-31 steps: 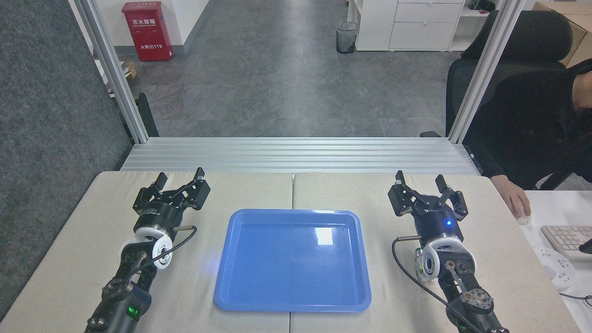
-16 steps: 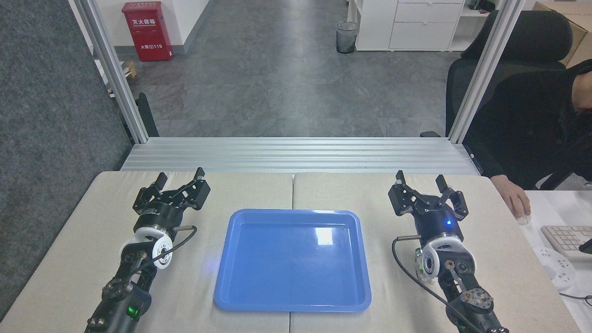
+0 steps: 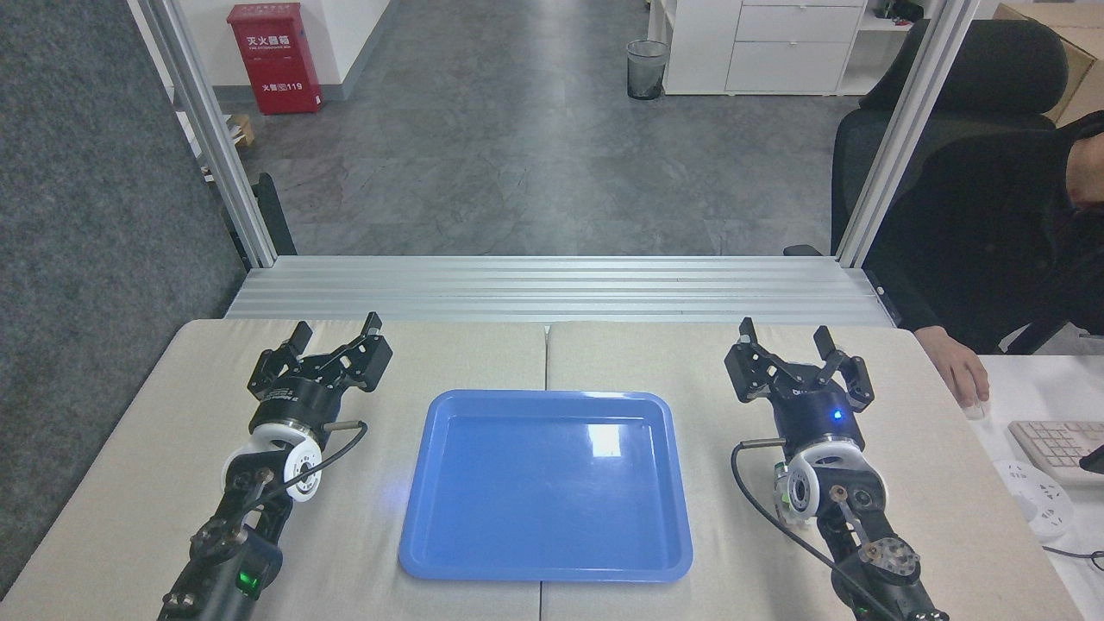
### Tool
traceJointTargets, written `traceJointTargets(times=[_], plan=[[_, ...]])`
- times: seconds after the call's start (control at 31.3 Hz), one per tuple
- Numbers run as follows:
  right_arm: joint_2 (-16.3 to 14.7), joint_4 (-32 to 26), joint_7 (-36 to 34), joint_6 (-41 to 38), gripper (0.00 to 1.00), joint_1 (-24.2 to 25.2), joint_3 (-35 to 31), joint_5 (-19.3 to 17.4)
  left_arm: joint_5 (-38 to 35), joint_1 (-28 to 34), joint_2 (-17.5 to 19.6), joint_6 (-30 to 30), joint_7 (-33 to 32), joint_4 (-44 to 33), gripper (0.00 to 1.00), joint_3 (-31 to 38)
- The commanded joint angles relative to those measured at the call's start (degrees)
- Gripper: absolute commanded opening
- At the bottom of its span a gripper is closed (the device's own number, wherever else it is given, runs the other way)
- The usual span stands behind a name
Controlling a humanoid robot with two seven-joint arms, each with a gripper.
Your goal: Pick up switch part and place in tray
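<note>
The blue tray (image 3: pixel 535 509) lies flat in the middle of the table with nothing in it. My left gripper (image 3: pixel 336 328) rests to the tray's left, open, nothing between its fingers. My right gripper (image 3: pixel 783 333) rests to the tray's right, also open and holding nothing. A small white and green piece, apparently the switch part (image 3: pixel 780 493), peeks out on the table at the left side of my right wrist, behind the gripper. The arm hides most of it.
A ribbed aluminium rail (image 3: pixel 552 289) runs along the table's far edge between two slanted frame posts. At the right, a person's hand (image 3: pixel 959 369) rests on a mouse, with a keyboard (image 3: pixel 1056 444) on a white desk beside my right arm.
</note>
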Motion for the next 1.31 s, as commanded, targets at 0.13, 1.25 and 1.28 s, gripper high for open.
traceJointTargets(times=[0.13, 1.25, 1.28], plan=[[0.1, 0.0, 0.0, 0.0, 0.98, 0.0, 0.0, 0.0, 0.0, 0.0, 0.0, 0.0, 0.0, 0.0, 1.00, 0.0], [-7.6, -5.6, 13.5, 6.7, 0.98, 13.4, 5.5, 7.9, 0.0, 0.0, 0.0, 0.0, 0.0, 0.0, 1.00, 0.0], [-7.6, -5.6, 13.5, 6.6, 0.98, 13.9, 5.5, 8.1, 0.0, 0.0, 0.0, 0.0, 0.0, 0.0, 1.00, 0.0]])
